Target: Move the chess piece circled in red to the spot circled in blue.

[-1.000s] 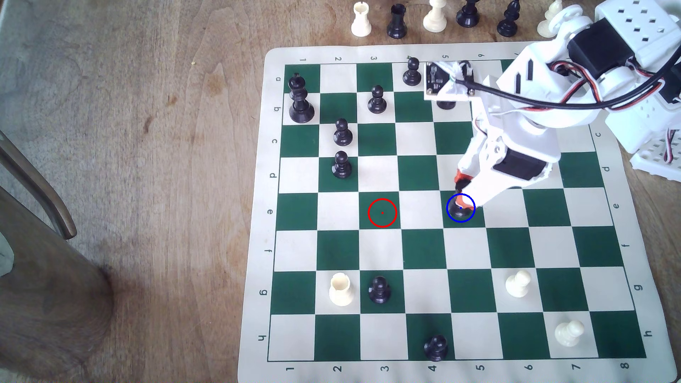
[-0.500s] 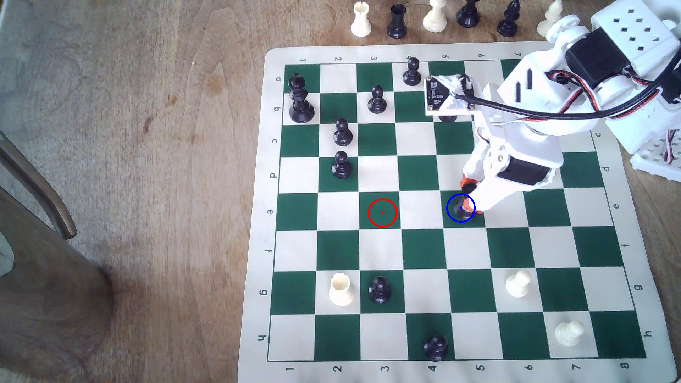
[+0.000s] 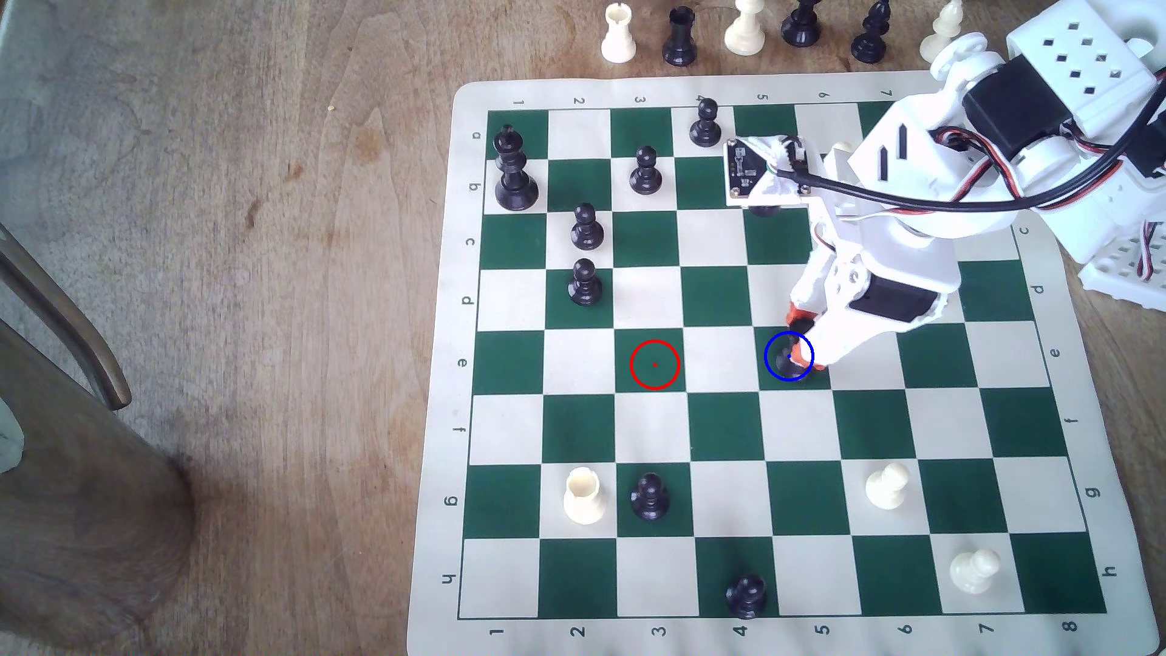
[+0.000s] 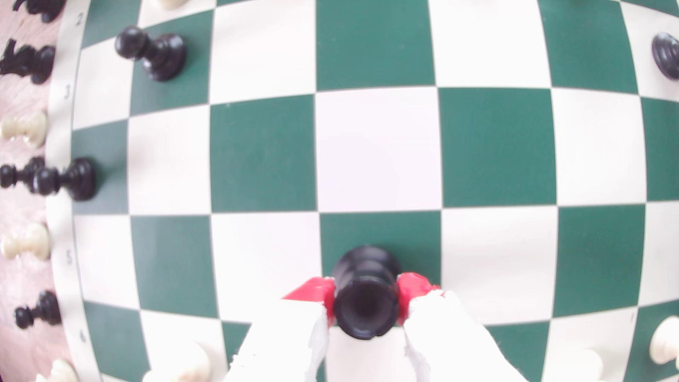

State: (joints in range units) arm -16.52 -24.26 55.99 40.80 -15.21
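The chess piece, a black rook (image 3: 787,361), stands inside the blue ring on the spot, a dark green square (image 3: 771,378) in row e. My gripper (image 3: 797,334) reaches down from the exterior view's right and is shut on it. In the wrist view the red pads (image 4: 316,290) press both sides of the rook's notched top (image 4: 363,306), and its base rests on the green square (image 4: 419,242). The red ring (image 3: 654,364) marks a bare green square two columns to the exterior view's left.
Black pawns (image 3: 584,282) and a tall black king (image 3: 514,167) stand at the board's upper left. A white rook (image 3: 582,496), a black pawn (image 3: 650,496) and white pawns (image 3: 886,486) stand nearer. Spare pieces (image 3: 678,38) line the table beyond the board.
The gripper has sunk a little, and its lower finger has moved slightly down and right. The rook stays within the blue ring.
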